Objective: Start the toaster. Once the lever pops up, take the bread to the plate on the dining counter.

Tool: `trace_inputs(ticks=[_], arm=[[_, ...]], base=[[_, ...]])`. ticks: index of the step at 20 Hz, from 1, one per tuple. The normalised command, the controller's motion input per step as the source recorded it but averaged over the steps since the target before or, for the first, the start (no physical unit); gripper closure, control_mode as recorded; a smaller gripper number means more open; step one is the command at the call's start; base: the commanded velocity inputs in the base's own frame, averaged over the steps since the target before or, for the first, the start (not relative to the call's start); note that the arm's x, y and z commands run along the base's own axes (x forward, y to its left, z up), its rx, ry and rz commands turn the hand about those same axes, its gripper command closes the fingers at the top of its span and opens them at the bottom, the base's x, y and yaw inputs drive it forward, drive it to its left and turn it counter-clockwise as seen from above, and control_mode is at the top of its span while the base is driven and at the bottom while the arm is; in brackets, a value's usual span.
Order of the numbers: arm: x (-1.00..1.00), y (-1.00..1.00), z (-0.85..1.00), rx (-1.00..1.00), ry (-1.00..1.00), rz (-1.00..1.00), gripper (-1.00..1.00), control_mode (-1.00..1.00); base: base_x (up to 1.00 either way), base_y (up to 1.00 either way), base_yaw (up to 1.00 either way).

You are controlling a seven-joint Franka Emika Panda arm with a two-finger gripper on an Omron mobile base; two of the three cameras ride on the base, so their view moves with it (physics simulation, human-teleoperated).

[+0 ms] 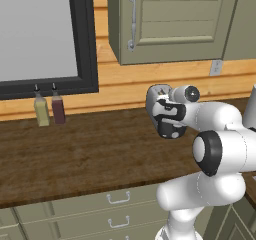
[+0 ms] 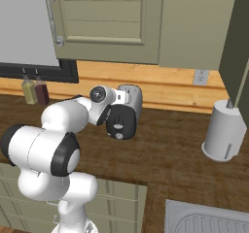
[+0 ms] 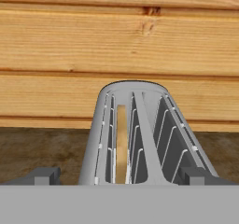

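The toaster (image 2: 133,97), a light-grey box with a black knobbed end panel (image 2: 120,122), stands on the wood counter near the wall. In the hand view I look along the toaster's top (image 3: 135,125): two slots, with the pale tan bread (image 3: 122,141) sunk on edge in the left one. My gripper (image 3: 119,177) is open at the toaster's black end, its fingertips (image 3: 43,175) spread less wide than the body and holding nothing. In the left base view the gripper (image 1: 166,109) covers the toaster (image 1: 158,92) at that end. The plate and the dining counter are out of view.
Two bottles (image 1: 41,112) (image 1: 58,109) stand at the wall under a dark-framed window. A paper towel roll (image 2: 223,130) is to the toaster's right, and a sink corner (image 2: 204,220) lies in front of it. A wall cabinet (image 2: 104,18) hangs overhead.
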Motion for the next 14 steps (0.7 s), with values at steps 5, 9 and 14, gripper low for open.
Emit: trace_inputs(ticks=[5,9,14], arm=[[0.0,0.0,0.0,0.0,0.0,0.0,-1.0,-1.0],[0.0,0.0,0.0,0.0,0.0,0.0,-1.0,-1.0],[0.0,0.0,0.0,0.0,0.0,0.0,-1.0,-1.0]], base=[[0.0,0.0,0.0],[0.0,0.0,0.0],[0.0,0.0,0.0]])
